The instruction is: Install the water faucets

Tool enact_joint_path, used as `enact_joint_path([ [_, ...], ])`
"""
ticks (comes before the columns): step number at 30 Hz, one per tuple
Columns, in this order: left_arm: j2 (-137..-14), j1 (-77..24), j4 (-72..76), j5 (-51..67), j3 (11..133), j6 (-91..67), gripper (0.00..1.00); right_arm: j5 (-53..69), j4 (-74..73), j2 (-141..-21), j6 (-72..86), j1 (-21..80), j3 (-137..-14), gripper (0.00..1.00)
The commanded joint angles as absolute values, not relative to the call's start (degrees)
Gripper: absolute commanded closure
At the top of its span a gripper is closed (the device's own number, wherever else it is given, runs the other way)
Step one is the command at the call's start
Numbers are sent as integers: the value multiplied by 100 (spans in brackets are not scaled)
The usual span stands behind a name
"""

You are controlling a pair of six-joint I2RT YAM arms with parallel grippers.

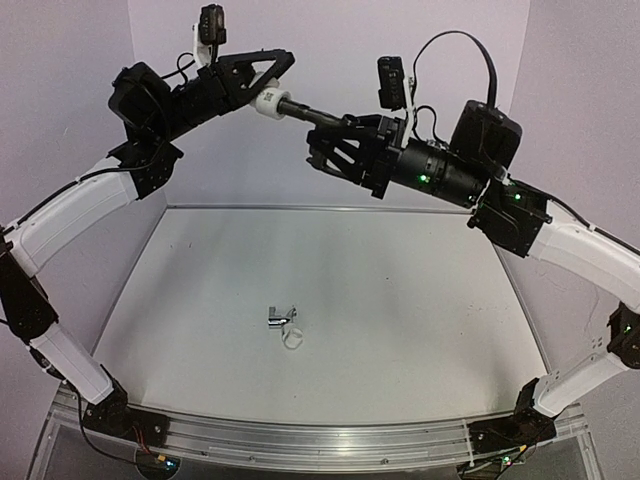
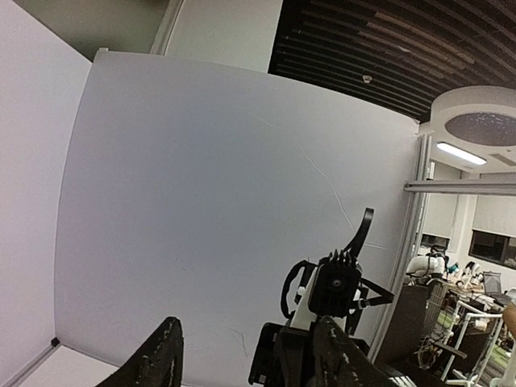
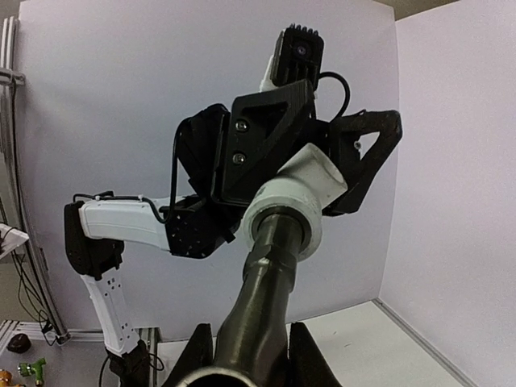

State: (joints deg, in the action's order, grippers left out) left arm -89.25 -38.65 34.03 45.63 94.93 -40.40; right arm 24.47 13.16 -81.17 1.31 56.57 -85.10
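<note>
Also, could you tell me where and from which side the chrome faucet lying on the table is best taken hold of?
Probably across its body, straight down from above: the chrome faucet lies flat on the table. Keep fingers off its near-right side, where the small white ring sits close. Lever and stem are too small to tell apart.

Both arms have long white link shells, left arm (image 1: pixel 80 205) and right arm (image 1: pixel 590 250), joined by blocky matte-black joint housings. Small green lights dot the right arm's black cylindrical wrist motor (image 1: pixel 430 175) and its elbow. A flat black cable (image 1: pixel 462 33) loops over the right wrist. Each wrist carries a black box camera (image 1: pixel 211 22) on a white bracket. Left gripper (image 2: pixel 246 324): black, with open triangular finger frames and two silver screws (image 3: pixel 239 126) in a side plate.
</note>
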Motion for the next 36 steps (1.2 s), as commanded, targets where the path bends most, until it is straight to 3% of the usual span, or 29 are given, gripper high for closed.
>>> enact_joint_path([
  [1, -8692, -4078, 2183, 4389, 9568, -3073, 30, 2433, 1716, -7942, -797, 5811, -8730, 100],
  [4, -8455, -4078, 1743, 3673, 9517, -3086, 9, 1752, 1411, -7860, -2118, 5812, -8681, 100],
  [6, -8285, -4078, 1434, 3168, 9478, -3156, 1, 1311, 1247, -7834, -2974, 5811, -8618, 100],
  [13, -7485, -4078, -298, 1059, 9114, -3930, 0, 71, 1125, -7616, -6106, 5817, -7931, 100],
  [22, -6842, -4079, -2494, -197, 8487, -5755, 0, -1150, 1573, -7822, -8430, 5821, -7553, 100],
  [27, -7215, -4078, -3157, 132, 8666, -6548, 0, -1236, 1810, -7902, -9489, 5823, -7230, 100],
  [36, -7770, -4113, -2662, 777, 8808, -6972, 0, -1484, 1332, -8134, -10378, 5834, -7153, 100],
])
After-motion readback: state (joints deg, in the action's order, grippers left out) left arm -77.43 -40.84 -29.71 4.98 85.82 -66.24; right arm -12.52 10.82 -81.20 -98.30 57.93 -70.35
